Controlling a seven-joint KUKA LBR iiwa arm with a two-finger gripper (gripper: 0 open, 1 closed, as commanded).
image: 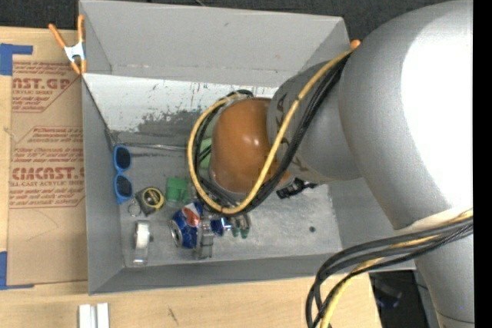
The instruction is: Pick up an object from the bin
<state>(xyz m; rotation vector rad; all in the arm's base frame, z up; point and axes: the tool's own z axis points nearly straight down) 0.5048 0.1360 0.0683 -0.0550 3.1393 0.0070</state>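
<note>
We see first the arm (407,119), a broad silvery-grey body that comes in from the right and covers the right part of the bin (215,38). The grey metal bin is a deep box with sloping walls, and its floor is scuffed and mostly bare on the right. At the arm's wrist sits a rounded orange cover (240,144), low over the middle of the floor, with yellow and black cables (201,136) looped around it.

Below the cover the tool (233,220) reaches down toward the floor near the front wall. The cover and cables hide most of it, so we cannot tell whether it is apart or together, nor whether anything is clamped in it.

Just beside the tool, on its left, lies a crumpled can (188,225) in blue, red and white, close to the front wall at about mid-width. We cannot tell whether the tool touches it.

Further left, a pair of blue sunglasses (121,173) lies along the left wall. Between them and the can we see a small green block (177,189), a dark ring with a yellow patch (151,199) and, in the front left corner, a small clear piece (141,236).
</note>
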